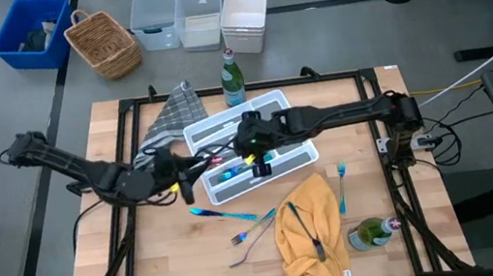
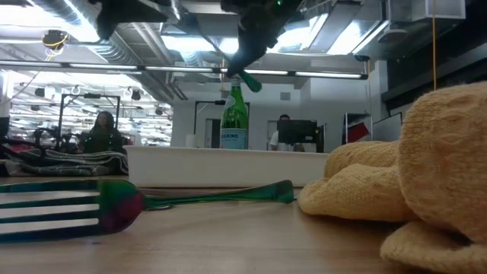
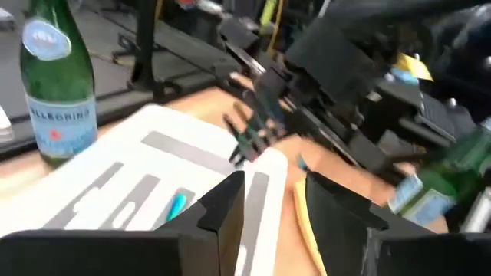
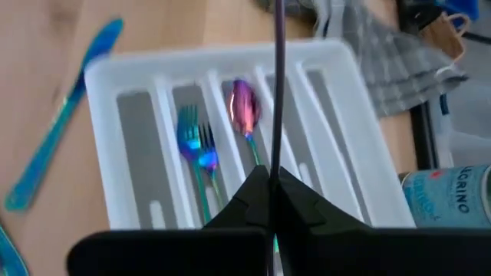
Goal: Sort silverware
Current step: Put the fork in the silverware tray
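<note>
My right gripper hovers over the white divided tray, shut on a slim dark purplish piece of silverware; I cannot tell what kind it is. Two blue forks and a purple spoon lie in the tray's slots. My left gripper is open and empty at the tray's left near corner. A blue knife, forks and a blue fork lie flat on the table. A dark piece lies on the yellow cloth. My right gripper pinches the slim piece between its two fingers, near one end. Its length runs crosswise to the fingers, sticking out on both sides of them. In the low view its teal end hangs slanting below the gripper, clear of the tray.
A green bottle stands just behind the tray, and another lies at the near right by the yellow cloth. A grey cloth lies at the far left. Bins and a basket sit beyond the table.
</note>
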`<move>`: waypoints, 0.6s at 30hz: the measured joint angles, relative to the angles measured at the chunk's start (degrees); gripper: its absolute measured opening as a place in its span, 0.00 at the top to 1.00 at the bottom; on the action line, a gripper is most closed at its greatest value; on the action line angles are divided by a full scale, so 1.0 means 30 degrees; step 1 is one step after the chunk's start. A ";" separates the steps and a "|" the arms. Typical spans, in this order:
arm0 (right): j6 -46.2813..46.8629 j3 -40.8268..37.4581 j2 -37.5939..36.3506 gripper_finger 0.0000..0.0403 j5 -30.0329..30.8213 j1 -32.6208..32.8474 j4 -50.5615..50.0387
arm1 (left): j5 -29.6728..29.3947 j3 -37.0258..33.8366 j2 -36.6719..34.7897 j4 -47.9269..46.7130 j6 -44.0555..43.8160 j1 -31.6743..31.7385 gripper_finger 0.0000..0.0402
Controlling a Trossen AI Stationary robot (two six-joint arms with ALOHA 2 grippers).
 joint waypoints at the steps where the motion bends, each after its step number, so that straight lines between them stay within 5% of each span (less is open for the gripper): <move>1: -0.0114 -0.0007 0.0169 0.99 -0.0018 -0.0029 -0.0206 | 0.0070 0.0000 -0.0231 -0.0573 -0.0259 -0.0224 0.68; 18: -0.2811 -0.0350 0.3360 0.98 -0.1204 -0.0646 -0.0081 | 0.0614 -0.0013 -0.0994 -0.3314 -0.1183 -0.1794 0.68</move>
